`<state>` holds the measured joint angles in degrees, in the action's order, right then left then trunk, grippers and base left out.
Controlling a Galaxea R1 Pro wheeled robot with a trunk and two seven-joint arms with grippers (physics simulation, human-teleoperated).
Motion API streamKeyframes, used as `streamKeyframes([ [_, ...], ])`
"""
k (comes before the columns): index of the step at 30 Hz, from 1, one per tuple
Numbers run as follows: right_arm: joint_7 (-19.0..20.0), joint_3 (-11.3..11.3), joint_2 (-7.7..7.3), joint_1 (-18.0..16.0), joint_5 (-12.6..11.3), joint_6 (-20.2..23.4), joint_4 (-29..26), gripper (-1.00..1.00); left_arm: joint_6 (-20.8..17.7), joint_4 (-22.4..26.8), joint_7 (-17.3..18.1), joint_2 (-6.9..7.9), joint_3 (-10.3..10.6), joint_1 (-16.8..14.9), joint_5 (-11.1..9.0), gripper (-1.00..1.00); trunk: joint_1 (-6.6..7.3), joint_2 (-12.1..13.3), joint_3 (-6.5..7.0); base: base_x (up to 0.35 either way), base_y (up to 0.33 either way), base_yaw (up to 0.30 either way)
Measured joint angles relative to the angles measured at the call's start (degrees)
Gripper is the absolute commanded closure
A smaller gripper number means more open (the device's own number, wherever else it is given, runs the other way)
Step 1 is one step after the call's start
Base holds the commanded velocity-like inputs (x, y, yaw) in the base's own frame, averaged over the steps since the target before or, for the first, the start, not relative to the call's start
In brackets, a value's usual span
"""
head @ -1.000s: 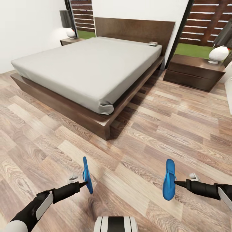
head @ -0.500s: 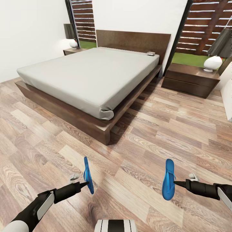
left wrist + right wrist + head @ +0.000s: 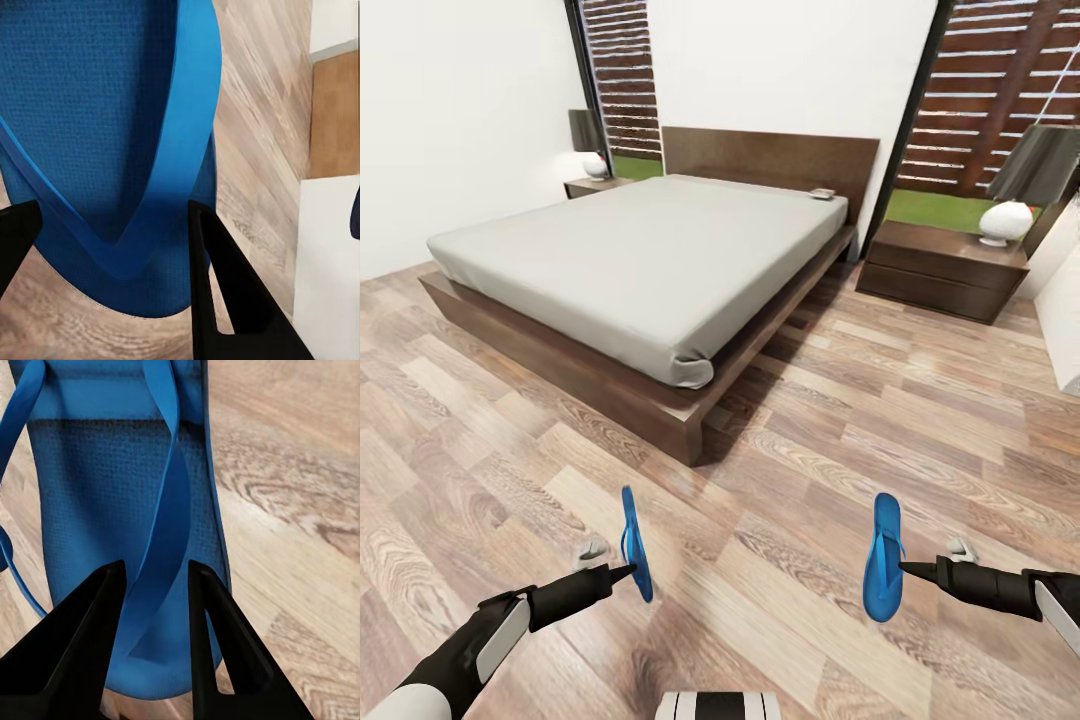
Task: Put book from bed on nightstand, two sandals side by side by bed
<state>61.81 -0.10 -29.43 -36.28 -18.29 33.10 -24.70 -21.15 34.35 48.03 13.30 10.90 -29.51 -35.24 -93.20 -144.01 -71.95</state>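
Each pincer, left (image 3: 628, 572) and right (image 3: 906, 568), grips a blue sandal (image 3: 633, 543) (image 3: 883, 558) aloft, carried together for setting beside the bed (image 3: 650, 265).

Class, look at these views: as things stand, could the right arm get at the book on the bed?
Probably not: the book lies far off by the headboard, and the right gripper is shut on a sandal.

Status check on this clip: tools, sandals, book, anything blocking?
Left tool shut on left sandal, right tool shut on right sandal. Both sandals held above floor. Book on bed, by headboard. No obstruction visible ahead.
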Motion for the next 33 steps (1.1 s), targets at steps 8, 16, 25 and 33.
streamKeyframes([
  [8, 0.0, 0.0, 0.00, 0.0, 0.0, 0.0, 0.0, 1.00, 0.0, 0.0, 0.0, 0.00, 0.0, 0.0, 0.0, 1.00, 0.21, 0.1, 1.77, 0.000, 0.000, 0.000],
  [16, -0.1, 0.0, 0.00, 0.0, 0.0, 0.0, 0.0, 1.00, 0.0, 0.0, -0.1, 0.00, 0.0, 0.0, 0.0, 1.00, 0.41, 0.2, 3.55, 0.000, 0.000, 0.000],
  [25, -0.2, 0.0, 0.00, 0.0, 0.0, 0.0, 0.0, 1.00, 0.0, 0.0, -0.1, 0.00, 0.0, 0.0, 0.0, 1.00, 0.64, 0.3, 5.54, 0.000, 0.000, 0.000],
  [33, -0.1, 0.0, 0.00, 0.0, 0.0, 0.0, 0.0, 1.00, 0.0, 0.0, -0.1, -0.02, 0.0, 0.0, 0.0, 1.00, 0.85, 0.4, 7.32, 0.000, 0.000, 0.000],
])
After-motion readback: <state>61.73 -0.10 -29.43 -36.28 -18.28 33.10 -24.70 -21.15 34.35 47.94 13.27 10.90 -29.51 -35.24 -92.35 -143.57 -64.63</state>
